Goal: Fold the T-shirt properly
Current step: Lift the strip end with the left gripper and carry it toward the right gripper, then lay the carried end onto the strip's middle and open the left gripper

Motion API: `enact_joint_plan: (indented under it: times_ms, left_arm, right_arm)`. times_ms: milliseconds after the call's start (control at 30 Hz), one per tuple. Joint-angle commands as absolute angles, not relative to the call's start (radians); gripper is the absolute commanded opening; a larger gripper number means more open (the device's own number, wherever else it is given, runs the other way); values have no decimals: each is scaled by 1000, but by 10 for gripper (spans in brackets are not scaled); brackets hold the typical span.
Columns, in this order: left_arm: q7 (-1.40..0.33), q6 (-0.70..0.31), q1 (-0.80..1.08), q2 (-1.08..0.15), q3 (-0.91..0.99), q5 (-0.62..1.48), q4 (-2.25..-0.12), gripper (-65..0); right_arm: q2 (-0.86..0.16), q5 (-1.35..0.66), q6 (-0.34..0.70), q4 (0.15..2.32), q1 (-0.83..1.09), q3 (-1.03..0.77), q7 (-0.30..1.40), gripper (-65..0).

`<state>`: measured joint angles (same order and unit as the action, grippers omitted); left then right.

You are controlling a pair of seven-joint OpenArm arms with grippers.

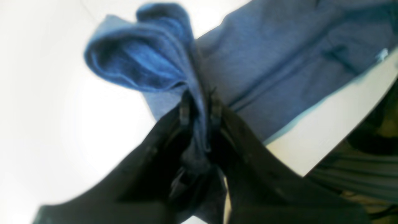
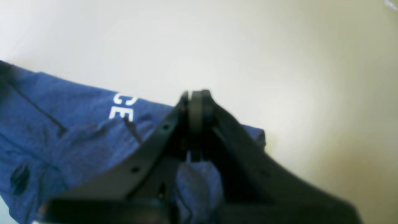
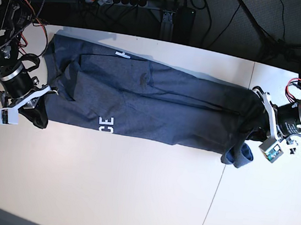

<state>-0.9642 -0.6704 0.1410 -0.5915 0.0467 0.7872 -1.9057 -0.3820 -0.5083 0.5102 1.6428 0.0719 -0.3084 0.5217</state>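
Your left gripper (image 1: 199, 109) is clamped on a bunched fold of the T-shirt (image 3: 157, 105), with a loose lobe of blue cloth billowing just past its fingertips and the rest of the garment running away beyond and to one side of it. Your right gripper (image 2: 196, 99) has its jaws pressed together with nothing visibly between them at the tips; the shirt's edge, with white lettering (image 2: 122, 107), lies beneath and behind it, so whether it actually pins any cloth you cannot tell from here.

The shirt lies stretched lengthwise across the white table (image 3: 128, 198), between the two grippers, already doubled into a long band.

The risks, as I judge them:
- The left pinch looks like a wad, not a clean hem. Carry it over and the lobe could drop as a crooked lump.
- If the right gripper holds nothing, any pull from the left would drag the whole band along the table, not tension it.
- The left end sits near the table edge; slack could slide off.
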Motion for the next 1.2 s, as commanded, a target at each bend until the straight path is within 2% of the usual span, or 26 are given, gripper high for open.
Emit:
enact_joint_plan:
  times_ms: [0,133,333,567,833,1167]
  left_arm:
    - [-938,-651,127,-587,31,781,-1924,-650]
    - [-920,-613,118,-512,-86,684,-1924,-650]
    - [-899,-613,98,-383,-242,577,-1922,-650]
    - [-877,-583,-14,-282,-263,490,-1815,-650]
    - [-902,-575,-50,-243,-276,493,-1771,-650]
    - [-889,-575,-50,-244,-407,407,-1771,-650]
  right_arm:
    - [-398,-524,554,1659,59,-318,498,-650]
    - [-398,-524,554,1659,59,-318,497,-650]
    - [-398,-524,554,1659,59,-318,497,-650]
    - [-398,-524,554,1659,59,-318,498,-650]
    - [-398,-525,554,1659,58,-318,496,-650]
    - [-398,-524,554,1659,58,-318,494,-650]
